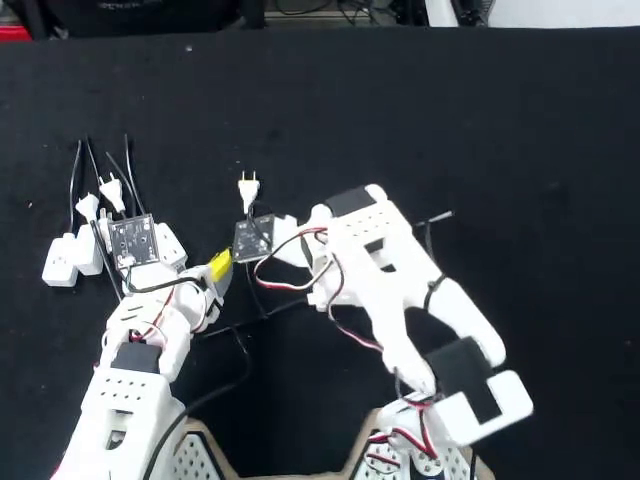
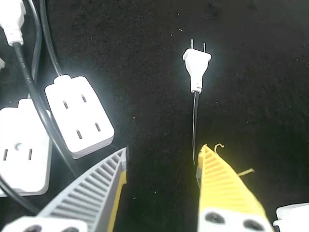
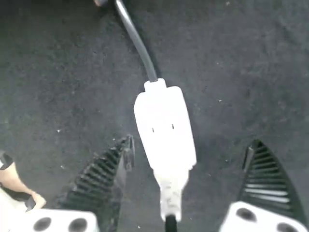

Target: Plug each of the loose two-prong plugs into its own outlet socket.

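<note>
Both grippers stand with their jaws spread, holding nothing. The right gripper straddles a white socket lying flat on the black table, with a gap on each side. The two slots on its top face are empty. A narrower white piece with a dark lead joins its near end, perhaps a plug already seated, though I cannot tell for sure. The socket looks light and will likely slide on the cloth unless it is clamped by its long sides. The left gripper hovers short of the loose plug, which lies flat ahead of it and well apart, prongs pointing away. Its thin cord runs back toward the yellow finger. The plug looks small, light and hard, with smooth plastic that may twist in the pads. The flat sides of the body, behind the prongs, look like the best hold, not the pins or the cord, and the cord may tug sideways. Beside that gripper lies a double socket with all slots empty, and a third socket just past it. Farthest off lie two spare plugs, unplugged.
</note>
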Robot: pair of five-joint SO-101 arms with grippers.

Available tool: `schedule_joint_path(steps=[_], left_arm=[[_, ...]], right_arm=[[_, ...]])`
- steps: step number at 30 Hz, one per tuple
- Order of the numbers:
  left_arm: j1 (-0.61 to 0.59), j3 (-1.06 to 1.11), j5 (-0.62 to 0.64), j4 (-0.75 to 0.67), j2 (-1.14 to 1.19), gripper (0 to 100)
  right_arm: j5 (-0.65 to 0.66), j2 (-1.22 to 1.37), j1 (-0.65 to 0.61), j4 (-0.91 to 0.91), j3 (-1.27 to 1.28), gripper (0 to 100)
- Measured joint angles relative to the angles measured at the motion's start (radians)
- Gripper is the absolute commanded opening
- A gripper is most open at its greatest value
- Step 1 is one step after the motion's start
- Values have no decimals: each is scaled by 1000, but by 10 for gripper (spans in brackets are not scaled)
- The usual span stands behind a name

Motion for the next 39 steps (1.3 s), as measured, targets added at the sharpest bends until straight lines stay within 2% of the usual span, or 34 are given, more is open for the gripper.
schedule_joint_path(steps=[2,4,6,8,10,12,18,23,28,32,39], left_arm=[[0,0,0,0,0,234],[0,0,0,0,0,234],[0,0,0,0,0,234],[0,0,0,0,0,234],[0,0,0,0,0,234],[0,0,0,0,0,234],[0,0,0,0,0,234],[0,0,0,0,0,234],[0,0,0,0,0,234],[0,0,0,0,0,234],[0,0,0,0,0,234]], right_arm=[[20,35,2,-15,6,338],[26,71,-2,-23,20,292],[31,95,2,-55,37,174],[32,109,2,-95,55,0],[25,109,6,-140,58,41],[-37,109,9,-187,58,9],[-301,54,149,-169,-83,11],[-572,5,325,40,-402,11],[-735,77,511,245,-715,11],[-795,226,631,347,-922,11],[-775,545,792,402,-1241,11]])
